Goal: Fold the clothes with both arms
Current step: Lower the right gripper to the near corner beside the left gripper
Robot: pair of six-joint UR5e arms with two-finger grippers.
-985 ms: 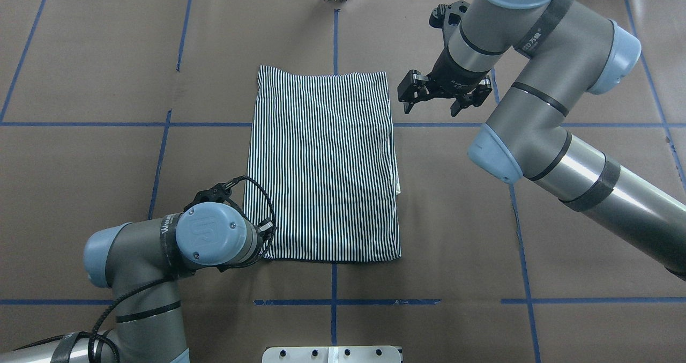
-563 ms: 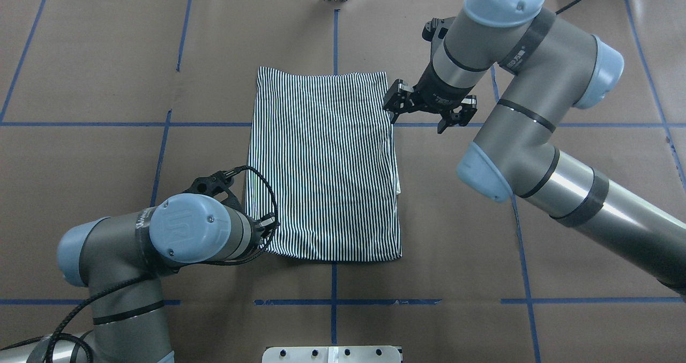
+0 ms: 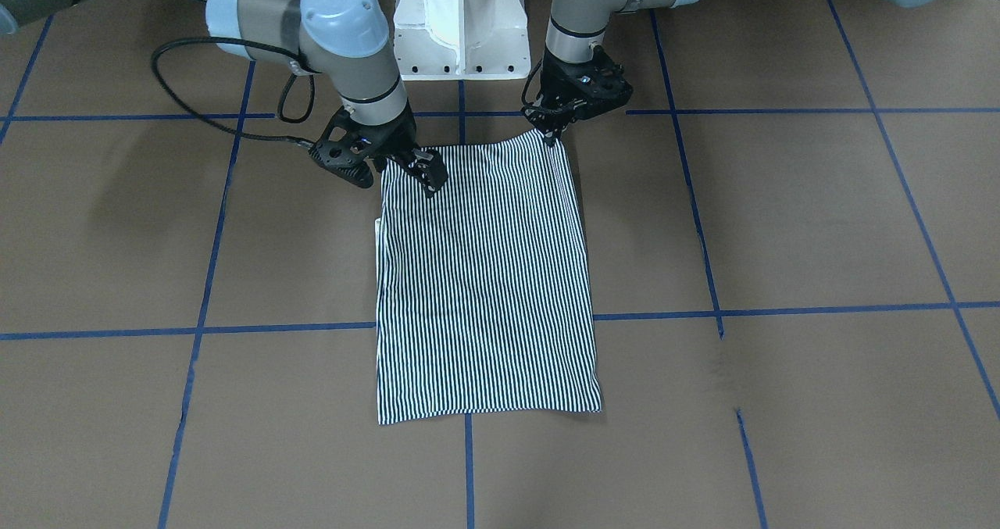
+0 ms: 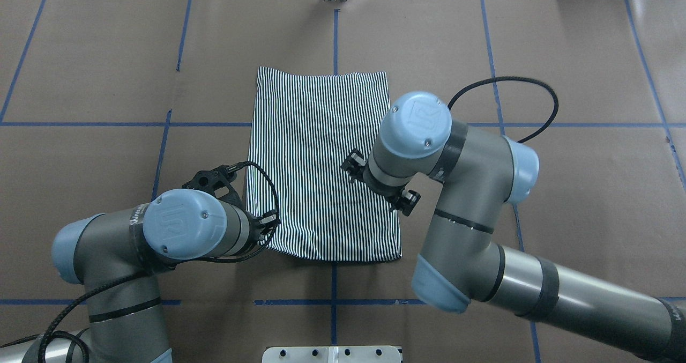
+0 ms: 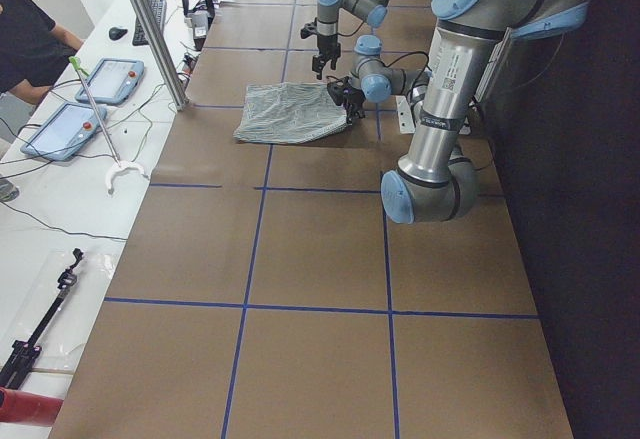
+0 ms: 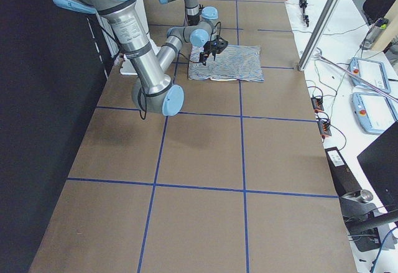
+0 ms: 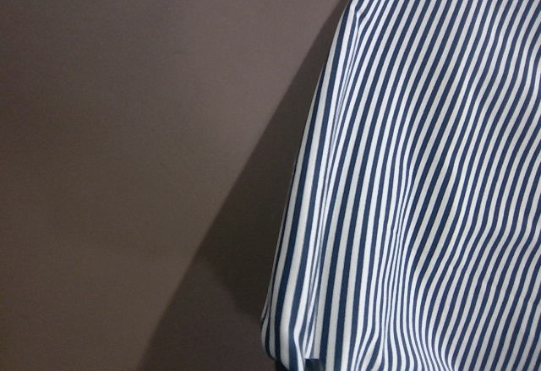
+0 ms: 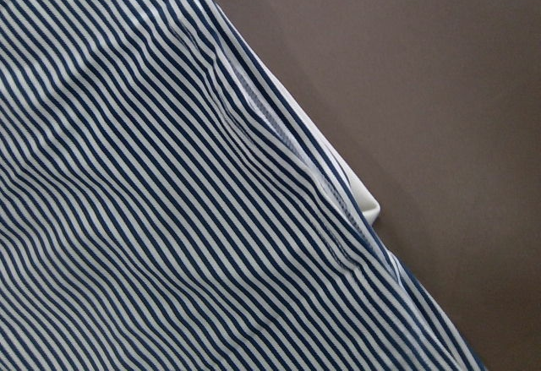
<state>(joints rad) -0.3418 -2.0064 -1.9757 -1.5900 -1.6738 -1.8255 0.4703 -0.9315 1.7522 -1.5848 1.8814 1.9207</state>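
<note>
The striped shirt (image 3: 484,279) lies folded into a long rectangle on the brown table, also seen from overhead as the shirt (image 4: 321,154). A bit of cream collar (image 8: 362,198) sticks out of one long edge. My left gripper (image 3: 555,132) is shut on the shirt's corner nearest the robot, and that corner is slightly raised. Overhead, the left arm's wrist (image 4: 182,231) hides its fingers. My right gripper (image 3: 391,171) hangs open over the middle of the shirt's right long edge, one finger above the stripes and one above the table. The other near corner is in plain view from above.
The white pedestal base (image 3: 461,21) stands just behind the shirt's near edge. Blue tape lines (image 3: 703,310) grid the table. A metal post (image 5: 150,29) rises at the far edge. A side bench holds tablets (image 5: 60,129), and a person (image 5: 30,39) sits there.
The right arm swung from beyond the shirt's far right corner back to the middle of its right long edge. The left arm shifted slightly, and the near left corner has lifted, skewing that edge.
</note>
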